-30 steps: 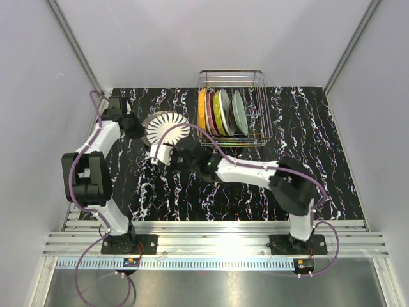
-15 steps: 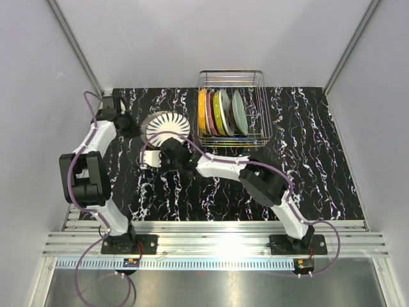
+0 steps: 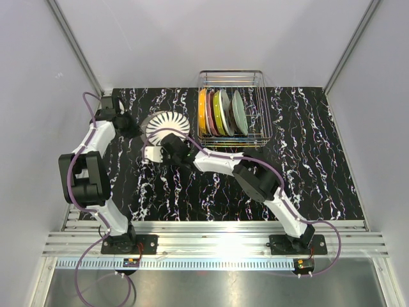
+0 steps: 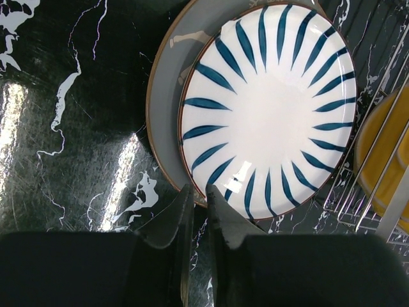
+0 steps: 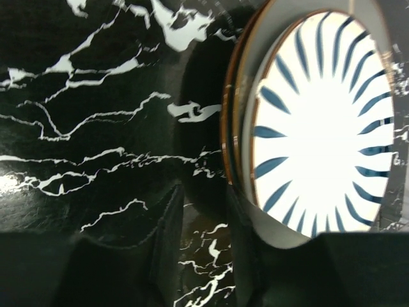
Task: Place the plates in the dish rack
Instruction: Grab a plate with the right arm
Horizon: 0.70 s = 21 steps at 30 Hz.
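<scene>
**A:** What sits closest to the arm bases?

**B:** The right hand [image 5: 203,195], stretched across to the left over the black marbled surface [image 3: 307,160]. Its jaws stand apart with bare surface showing in the gap. One finger lies right at the rim of the grey plate [image 5: 238,128].

**A:** And the left hand?

**B:** The left hand [image 4: 199,190] is at the same stack. Its fingers are drawn to a slit and grip nothing, with the tips at the plates' rim.

**A:** What is the stack?

**B:** A striped plate [image 4: 268,109], white with blue rays, lies on the grey plate, shifted toward the dish rack [image 3: 255,118] just beside it.

**A:** And the rack?

**B:** It is farthest back. Plates stand on edge in it, with the orange plate [image 3: 202,110] leftmost.
</scene>
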Available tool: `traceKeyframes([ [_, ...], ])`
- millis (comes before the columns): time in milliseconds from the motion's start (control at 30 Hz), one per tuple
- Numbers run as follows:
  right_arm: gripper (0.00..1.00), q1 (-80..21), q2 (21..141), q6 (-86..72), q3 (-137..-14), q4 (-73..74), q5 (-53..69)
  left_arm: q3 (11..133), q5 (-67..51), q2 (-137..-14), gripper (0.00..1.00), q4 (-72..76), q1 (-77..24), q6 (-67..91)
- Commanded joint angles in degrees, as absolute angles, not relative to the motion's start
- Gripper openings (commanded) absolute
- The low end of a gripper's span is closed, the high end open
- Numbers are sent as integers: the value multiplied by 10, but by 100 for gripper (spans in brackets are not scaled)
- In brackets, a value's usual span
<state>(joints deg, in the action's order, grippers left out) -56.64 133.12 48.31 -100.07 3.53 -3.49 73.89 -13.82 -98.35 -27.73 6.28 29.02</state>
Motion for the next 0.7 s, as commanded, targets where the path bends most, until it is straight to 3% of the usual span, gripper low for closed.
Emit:
traceKeyframes([
  [0, 39, -566, 1342, 494, -1022, 46, -35, 752, -157, -960, 15, -258, 67, 294],
  [133, 23, -566, 1333, 492, -1007, 44, -34, 753, -161, -960, 14, -258, 68, 294],
  [333, 13, -568, 1284, 476, -982, 42, -18, 752, -162, -959, 13, -258, 69, 294],
  [533, 18, -567, 1203, 444, -952, 46, 47, 751, -161, -961, 14, -258, 69, 294],
  [667, 32, -566, 1187, 435, -961, 57, 68, 752, -161, -958, 19, -258, 70, 295],
])
